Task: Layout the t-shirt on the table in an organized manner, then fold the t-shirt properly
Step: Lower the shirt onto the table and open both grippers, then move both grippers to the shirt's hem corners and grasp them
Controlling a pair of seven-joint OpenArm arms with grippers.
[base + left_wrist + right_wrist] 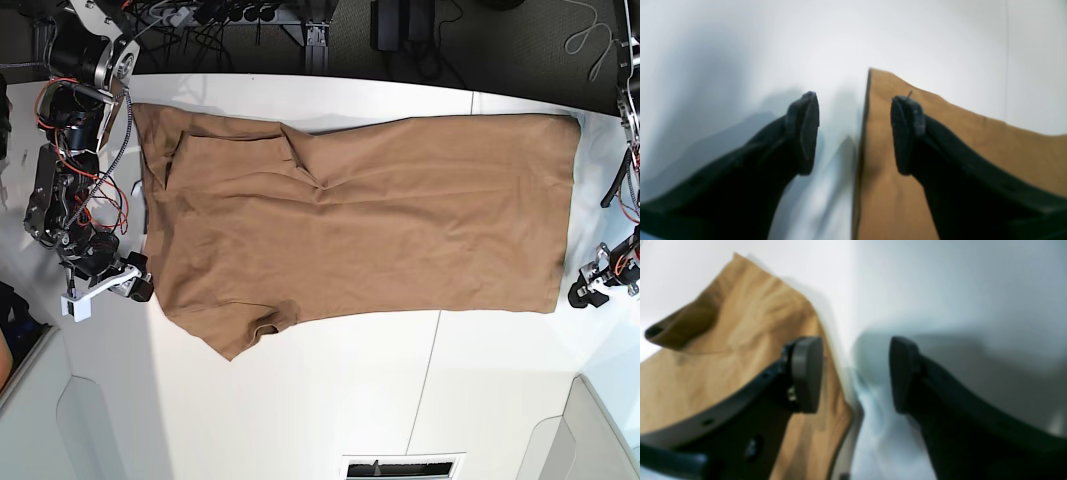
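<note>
The tan-brown t-shirt (pixel 360 220) lies spread flat across the white table (pixel 330 400), with its sleeves toward the left of the base view and its hem toward the right. My right gripper (pixel 140 285) is at the shirt's left edge, near the lower sleeve. In the right wrist view it (pixel 855 373) is open, one finger (pixel 806 373) over the t-shirt (pixel 740 340) and the other over bare table. My left gripper (pixel 583 293) is at the hem corner. It (pixel 855 130) is open astride the t-shirt's (pixel 973 143) straight edge and holds nothing.
Beyond the table's far edge are dark cables and equipment (pixel 300 20). A thin seam (pixel 432 370) runs across the tabletop toward the front. A small vent slot (pixel 403 467) sits at the front edge. The arm bases stand at the table's left (pixel 70 150) and right (pixel 625 120) sides.
</note>
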